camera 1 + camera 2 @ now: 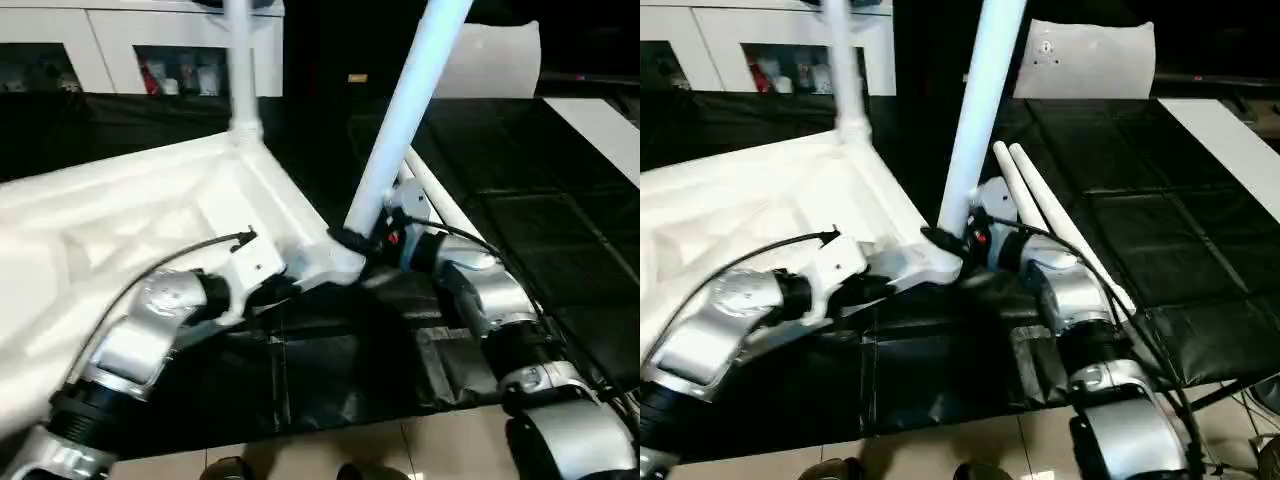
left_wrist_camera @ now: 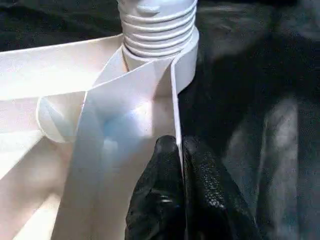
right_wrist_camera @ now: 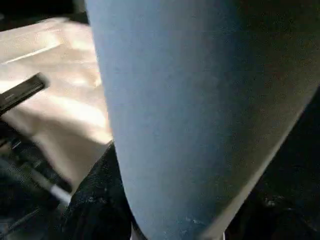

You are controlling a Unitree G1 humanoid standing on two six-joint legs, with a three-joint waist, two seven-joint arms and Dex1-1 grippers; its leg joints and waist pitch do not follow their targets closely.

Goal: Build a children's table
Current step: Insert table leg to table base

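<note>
- The tabletop [image 1: 130, 220] lies underside up; the left gripper [image 2: 179, 150] pinches its rim beside the near corner socket [image 2: 165, 50].
- The right gripper [image 1: 358, 242] clasps the tilted leg [image 1: 405, 120] at its base; the leg's long axis leans away from that socket.
- Two spare legs [image 1: 1040, 210] lie just beside the right arm.

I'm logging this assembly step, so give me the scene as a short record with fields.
tabletop: white tabletop upside down, ribbed underside up
fitted leg: far-corner leg upright in its socket
leg in work: near-corner leg tilted, threaded end at the socket
spare legs: two loose legs lying on the black mat
left end effector: shut on the tabletop's edge wall
right end effector: gripping the near-corner leg low down
</note>
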